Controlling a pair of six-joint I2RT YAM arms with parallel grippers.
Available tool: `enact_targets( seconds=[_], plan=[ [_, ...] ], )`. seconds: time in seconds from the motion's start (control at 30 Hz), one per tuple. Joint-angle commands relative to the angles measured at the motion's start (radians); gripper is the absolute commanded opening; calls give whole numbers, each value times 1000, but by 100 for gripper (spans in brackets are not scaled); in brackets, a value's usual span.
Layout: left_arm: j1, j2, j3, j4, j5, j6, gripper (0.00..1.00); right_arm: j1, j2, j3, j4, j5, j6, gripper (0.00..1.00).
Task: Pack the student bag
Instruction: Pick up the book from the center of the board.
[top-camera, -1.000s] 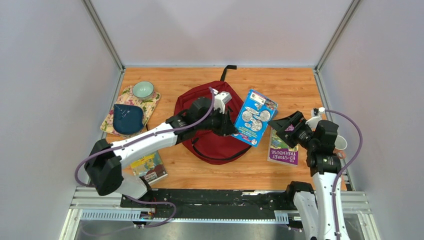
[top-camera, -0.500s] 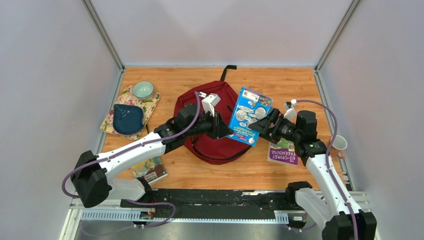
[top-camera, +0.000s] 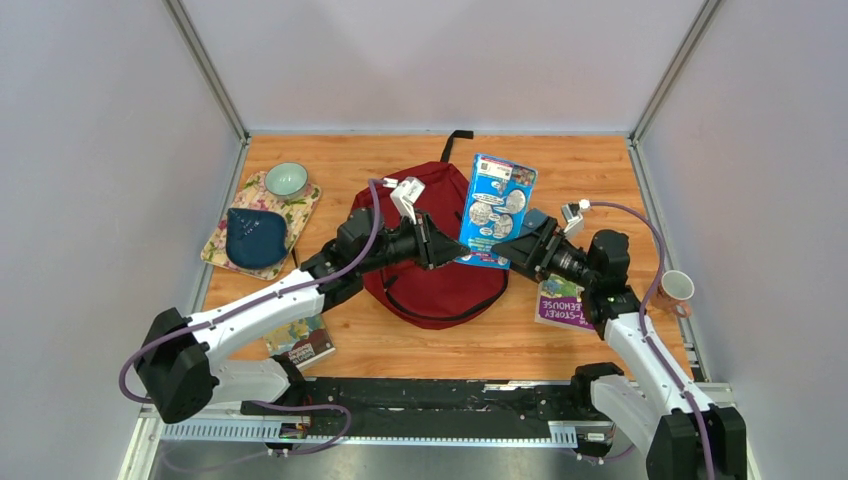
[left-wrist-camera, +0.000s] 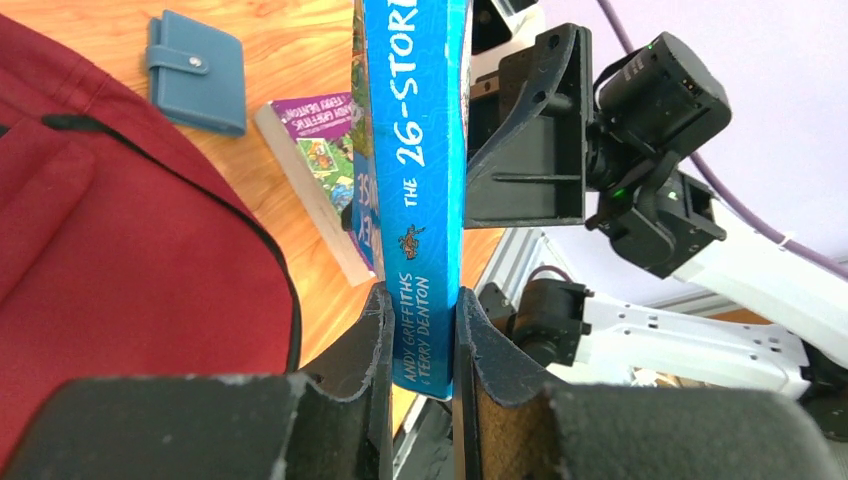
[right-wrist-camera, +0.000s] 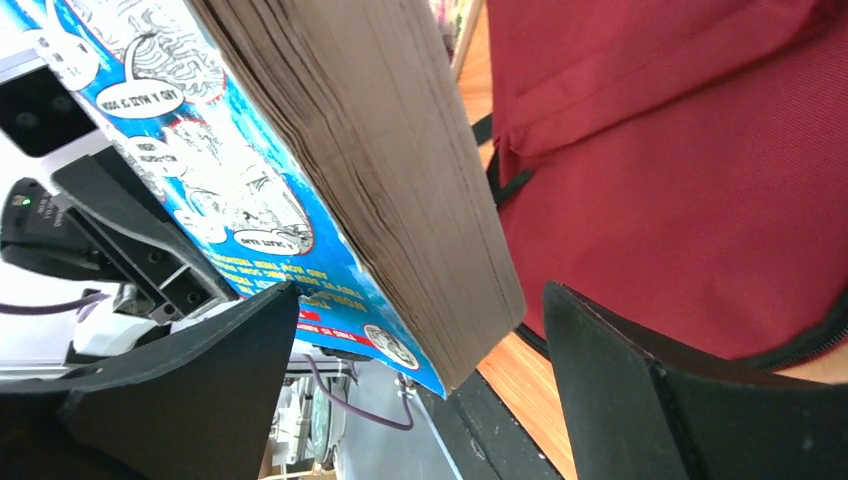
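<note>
**Task item.** The student bag (top-camera: 445, 288) lies flat at the centre of the table in the overhead view, with its top loop toward the upper edge of the frame. No open compartment can be made out in any view, and whether the main zipper is undone cannot be told.

**Left gripper** (top-camera: 453, 252). It is pinching the blue book (top-camera: 497, 208) at the lower end of the spine. The wrist view shows both pads pressed flat against the covers (left-wrist-camera: 425, 345). The book is held roughly flat over the bag's right edge, clear of the table.

**Right gripper** (top-camera: 507, 250). It is spread wide. In its wrist view the fingers flank the book's page edge (right-wrist-camera: 415, 300), with a gap on each side. It has no contact with the book.

**Progress.** Judged early.
- No item is visibly inside the bag.
- The blue book is lifted but not yet inserted.
- Still on the table are a purple book (top-camera: 563, 305) right of centre, a third book (top-camera: 300, 338) at lower left, a dark blue dish (top-camera: 255, 235) on a floral tray (top-camera: 300, 208) at upper left, a bowl (top-camera: 286, 180), a mug (top-camera: 675, 290) at the far right, and a small blue wallet (left-wrist-camera: 197, 70).

**Outstanding.** The bag needs to be opened or held open, and the loose items still need loading.
</note>
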Motion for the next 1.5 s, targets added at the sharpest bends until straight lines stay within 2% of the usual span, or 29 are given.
enact_targets(
  seconds=[0.0, 0.27, 0.47, 0.7, 1.27, 1.47],
  plan=[
    [0, -9, 7, 266, 83, -74, 0, 16, 18, -17, 211, -26, 92, 95],
    [11, 3, -22, 351, 110, -133, 0, 19, 55, -54, 388, -47, 188, 96],
    [25, -5, -58, 402, 118, -173, 0, 17, 65, -57, 457, -47, 242, 95],
    [40, -16, -66, 433, 135, -196, 0, 20, 53, -54, 354, -6, 199, 96],
    [48, -20, -82, 494, 161, -242, 0, 20, -10, -62, 265, 82, 126, 98],
    [52, -6, -91, 529, 173, -271, 0, 20, -11, -62, 320, 56, 153, 98]
  ],
)
